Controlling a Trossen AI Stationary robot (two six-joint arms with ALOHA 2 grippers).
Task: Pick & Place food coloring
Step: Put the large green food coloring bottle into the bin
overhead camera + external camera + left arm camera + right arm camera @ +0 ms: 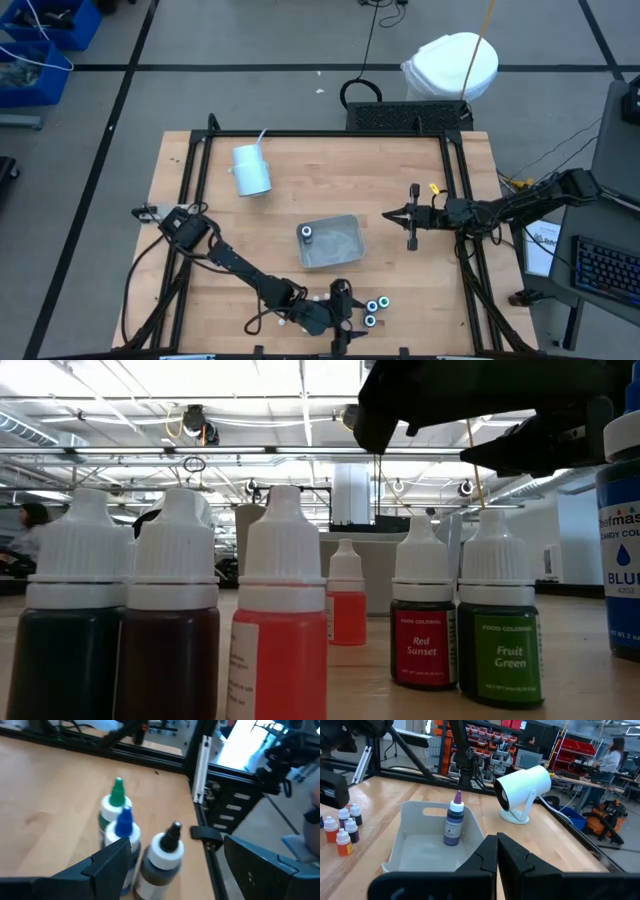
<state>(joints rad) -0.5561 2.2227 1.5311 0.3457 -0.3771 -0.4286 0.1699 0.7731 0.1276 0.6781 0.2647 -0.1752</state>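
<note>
Three larger dark food coloring bottles (375, 308) stand upright on their bases near the table's near edge. In the left wrist view their tips are green (116, 802), blue (124, 825) and black (167, 850). My left gripper (340, 300) (175, 870) is open beside them, with the black-tipped bottle between its fingers and not visibly touched. Several tiny white-capped bottles (280, 610) (342, 830) stand close by. A purple bottle (454, 822) stands upright inside the clear tray (345, 255). My right gripper (410, 220) (497, 857) is shut and waits right of the tray.
A white lamp with a cable stands on its base at the far left of the table. The tray (410, 820) sits mid-table. A black frame rail (200, 765) runs along the table edge beyond the bottles. Bare wood lies left of the tray.
</note>
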